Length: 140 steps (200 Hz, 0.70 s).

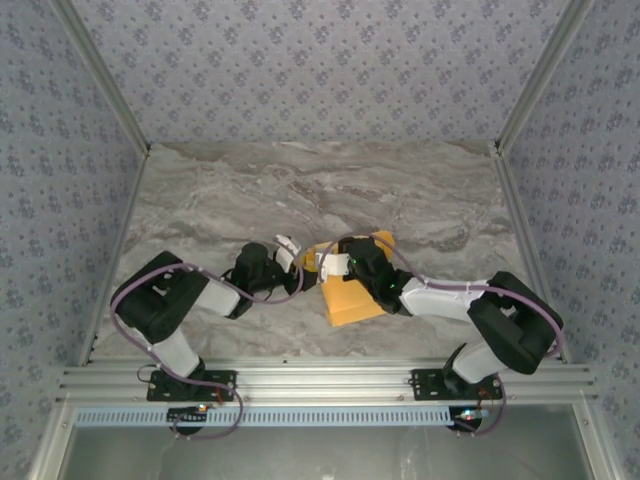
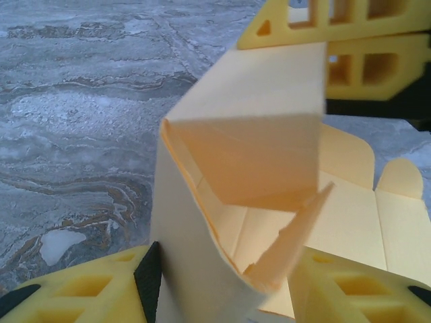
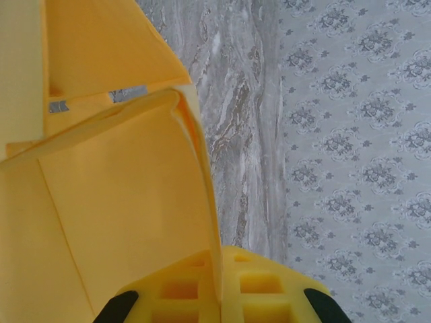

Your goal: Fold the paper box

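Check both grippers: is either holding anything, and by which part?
Right gripper is shut on the paper box, pinching the edge of one raised panel. Left gripper straddles a folded flap; it is not gripping it.

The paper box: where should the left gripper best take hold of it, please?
Pinch the raised wall of the paper box low, near its fold, from the near side, left gripper straddling it: the thin card stands on edge, and the right gripper clamps its far top.
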### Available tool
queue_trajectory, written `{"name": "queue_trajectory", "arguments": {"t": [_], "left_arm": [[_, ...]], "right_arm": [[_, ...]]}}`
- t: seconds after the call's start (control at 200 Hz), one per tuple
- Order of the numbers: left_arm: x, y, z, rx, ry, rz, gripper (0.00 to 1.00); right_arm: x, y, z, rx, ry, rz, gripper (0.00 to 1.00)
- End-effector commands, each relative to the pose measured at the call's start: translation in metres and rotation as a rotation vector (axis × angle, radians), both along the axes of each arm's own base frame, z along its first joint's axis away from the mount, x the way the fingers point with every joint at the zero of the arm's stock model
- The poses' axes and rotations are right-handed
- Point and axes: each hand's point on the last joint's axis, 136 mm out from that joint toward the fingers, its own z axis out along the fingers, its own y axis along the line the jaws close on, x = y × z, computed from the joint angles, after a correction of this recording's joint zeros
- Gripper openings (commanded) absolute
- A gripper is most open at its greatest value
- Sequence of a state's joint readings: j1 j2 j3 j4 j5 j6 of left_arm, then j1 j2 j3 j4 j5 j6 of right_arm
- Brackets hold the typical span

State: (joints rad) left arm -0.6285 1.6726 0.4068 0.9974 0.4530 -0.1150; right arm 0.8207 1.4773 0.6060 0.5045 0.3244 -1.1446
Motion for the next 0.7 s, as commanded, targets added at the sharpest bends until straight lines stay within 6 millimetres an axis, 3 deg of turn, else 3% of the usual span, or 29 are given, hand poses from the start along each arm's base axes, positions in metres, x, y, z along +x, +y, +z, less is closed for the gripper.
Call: {"name": "queue_trajectory", "arguments": {"t": [0.0,0.255,0.405,0.695], "left_arm": [[-0.013,-0.003,0.010,-0.017,-0.040,-0.066,0.53],[-0.017,-0.004,0.007,-0.018,-0.037,-0.085,0.52],[-0.007,-0.003,0.010,-0.015,-0.056,-0.043,0.50],[0.001,-0.019,0.015,-0.063,-0.047,-0.055,0.36]], "right_arm": [[-0.006,-0.001,-0.009,0.019,0.041,0.023,0.03],[-0.002,0.002,-0.004,0.015,0.005,0.021,0.07],[-0.009,0.009,-0.004,0.019,0.006,0.040,0.07],[-0.016,0.019,0.003,0.062,0.005,0.032,0.08]]}}
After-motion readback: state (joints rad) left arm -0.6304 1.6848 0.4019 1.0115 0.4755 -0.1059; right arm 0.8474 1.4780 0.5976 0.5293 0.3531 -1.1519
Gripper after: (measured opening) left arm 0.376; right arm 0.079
